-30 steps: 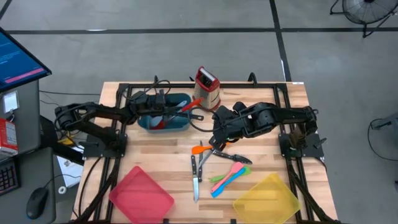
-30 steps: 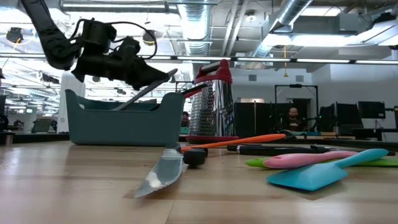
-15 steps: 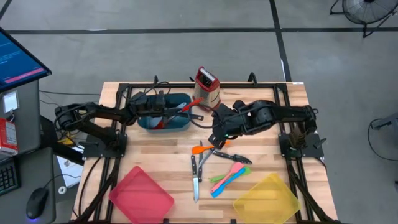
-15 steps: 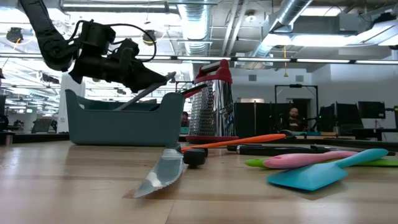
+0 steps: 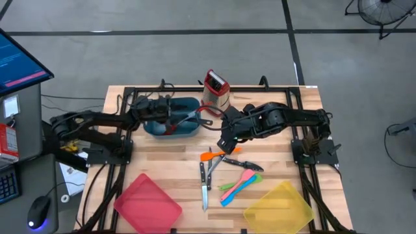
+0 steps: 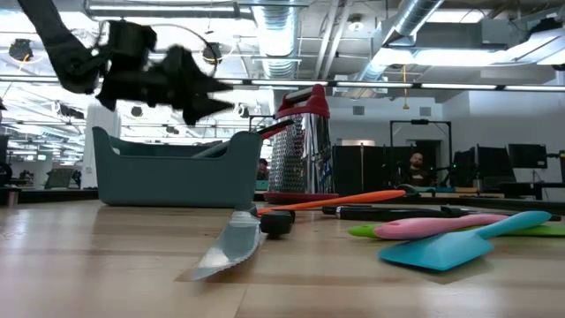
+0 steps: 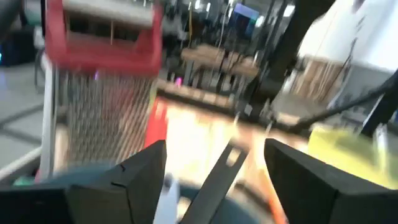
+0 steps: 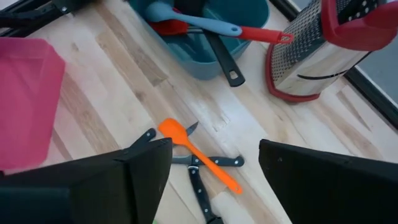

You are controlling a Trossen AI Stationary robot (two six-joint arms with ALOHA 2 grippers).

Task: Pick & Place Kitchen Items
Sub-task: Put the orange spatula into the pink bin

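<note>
My left gripper hovers open over the teal tray. Below it a grey utensil handle shows between the spread fingers, apart from them, and leans on the tray's rim. The tray also holds a red-handled spoon, a grey-blue spoon and a black ladle. My right gripper stands open above the table, over the orange spatula and the crossed black-handled knives. Pink, green and blue utensils lie nearer the front.
The steel grater with a red top stands just right of the teal tray, close to both grippers. A red tray and a yellow tray sit at the near edge. A long knife lies between them.
My left gripper has opened and let go of the grey utensil, which has dropped from its slant in the fingers and now lies lower against the teal tray's rim. My right gripper has stayed about where it was, above the orange spatula.
</note>
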